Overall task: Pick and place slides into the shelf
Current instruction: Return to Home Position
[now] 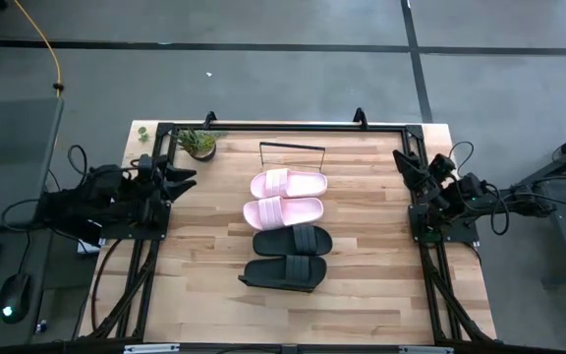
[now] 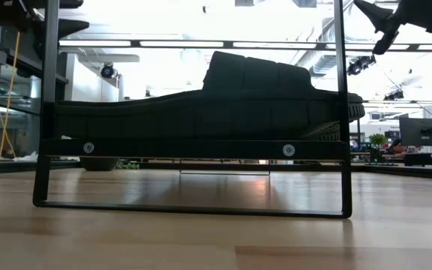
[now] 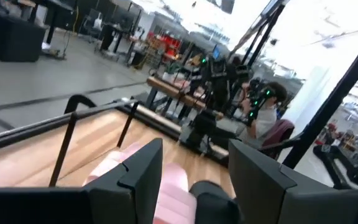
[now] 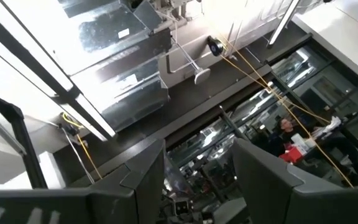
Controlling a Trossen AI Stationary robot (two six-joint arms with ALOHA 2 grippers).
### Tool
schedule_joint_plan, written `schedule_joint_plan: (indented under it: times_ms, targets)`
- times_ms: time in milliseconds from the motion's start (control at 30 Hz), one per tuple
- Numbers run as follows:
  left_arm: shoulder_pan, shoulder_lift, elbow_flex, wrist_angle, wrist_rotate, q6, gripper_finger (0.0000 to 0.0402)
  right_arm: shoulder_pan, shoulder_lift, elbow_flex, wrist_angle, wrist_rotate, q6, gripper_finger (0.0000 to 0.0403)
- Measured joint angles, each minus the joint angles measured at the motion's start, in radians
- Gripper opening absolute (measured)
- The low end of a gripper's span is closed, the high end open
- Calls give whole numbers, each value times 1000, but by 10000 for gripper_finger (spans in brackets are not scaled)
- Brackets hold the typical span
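1. The table (image 1: 362,295) carries everything, with an arm mounted at each side edge so that both can reach the middle.
2. The shelf (image 2: 193,148) runs down the middle of the table. From above, its wood blends into the table. In the low view we see the board lifted clear of the table on a thin black wire frame.
3. On the shelf lie a pink slide (image 1: 288,184), a second pink slide (image 1: 283,210), a black slide (image 1: 292,240) and a second black slide (image 1: 285,273). They sit side by side in one row, each crosswise to the board, which we judge lets all four fit along its length. The colours are paired, so we judge the placing done.
4. The left pincer (image 1: 187,175) is tucked in at the table's left edge, well apart from the slides. Its fingers stand apart and hold nothing. Its wrist view looks across the table at the pink straps.
5. The right pincer (image 1: 402,162) is folded at the right edge, also parted and empty. Its wrist view points up at the ceiling. We read both poses as parked, leaving the shelf clear of both arms.
6. A small plant (image 1: 199,144) sits in the corner beside the left arm, out of the way.
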Motion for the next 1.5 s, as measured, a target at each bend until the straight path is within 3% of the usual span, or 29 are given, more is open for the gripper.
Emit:
schedule_joint_plan:
  times_ms: [733,1067,1233,1500]
  targets:
    - [0,0,-19,0,5,-23,168,1,0,0,-226,22,103,179]
    - [0,0,-18,-3,5,-23,168,1,0,0,-300,-6,102,179]
    - [0,0,-18,-19,5,-29,168,4,1,0,-329,-87,38,179]
    - [0,0,-18,-45,5,-53,168,4,1,0,-379,-85,31,179]
